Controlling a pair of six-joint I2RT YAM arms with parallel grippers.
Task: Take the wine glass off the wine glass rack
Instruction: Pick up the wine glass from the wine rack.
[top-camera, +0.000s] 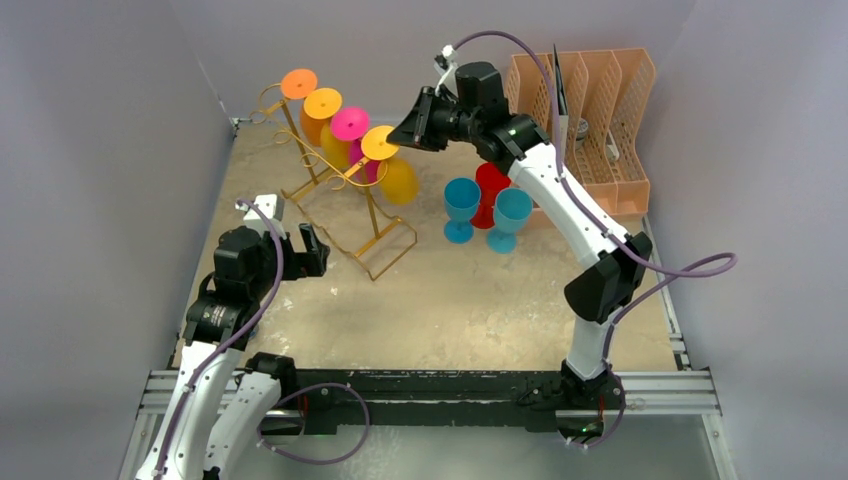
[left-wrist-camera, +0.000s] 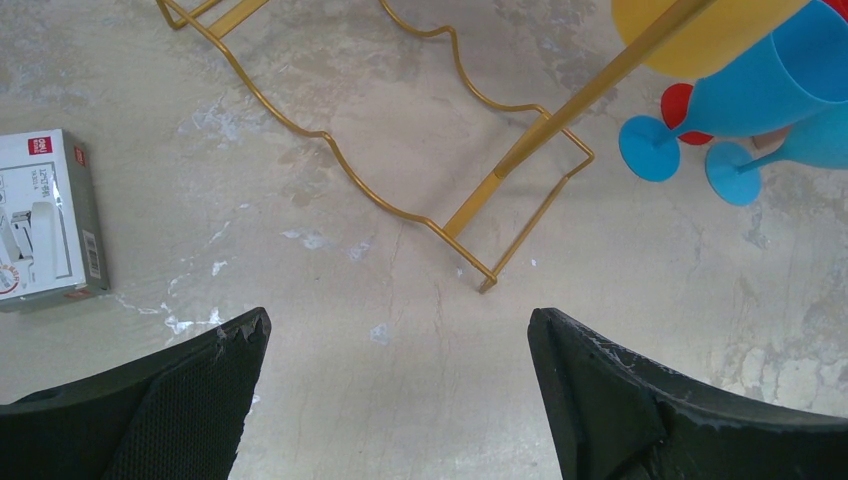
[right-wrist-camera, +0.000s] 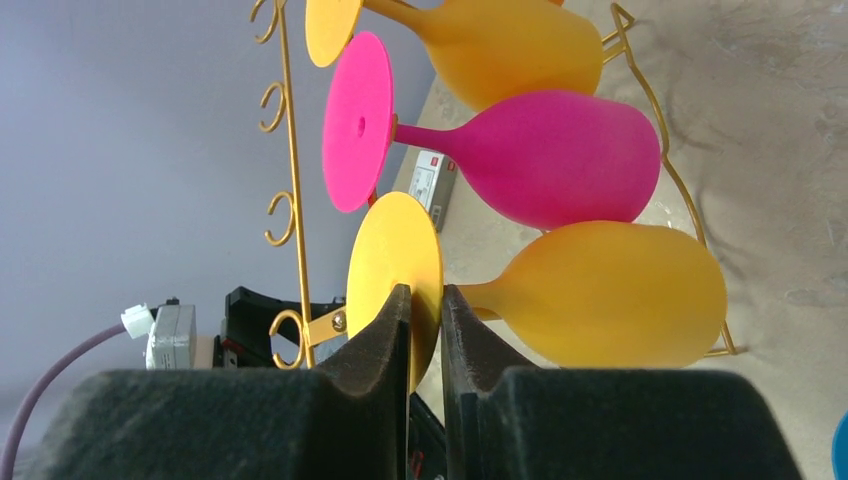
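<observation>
The right gripper (right-wrist-camera: 425, 300) is clamped on the foot disc of the yellow wine glass (right-wrist-camera: 610, 295), which hangs bowl-down at the near-right end of the wine glass rack (right-wrist-camera: 289, 150), while the left gripper (left-wrist-camera: 400, 340) gapes wide.

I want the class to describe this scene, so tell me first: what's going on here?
The right tool is closed on the round foot of the nearest yellow wine glass, which hangs upside down on the gold wine glass rack. A pink glass, another yellow glass and an orange glass hang further along. The left tool is open above the table near the rack's base, holding nothing. Two blue glasses and a red glass stand on the table nearby.
</observation>
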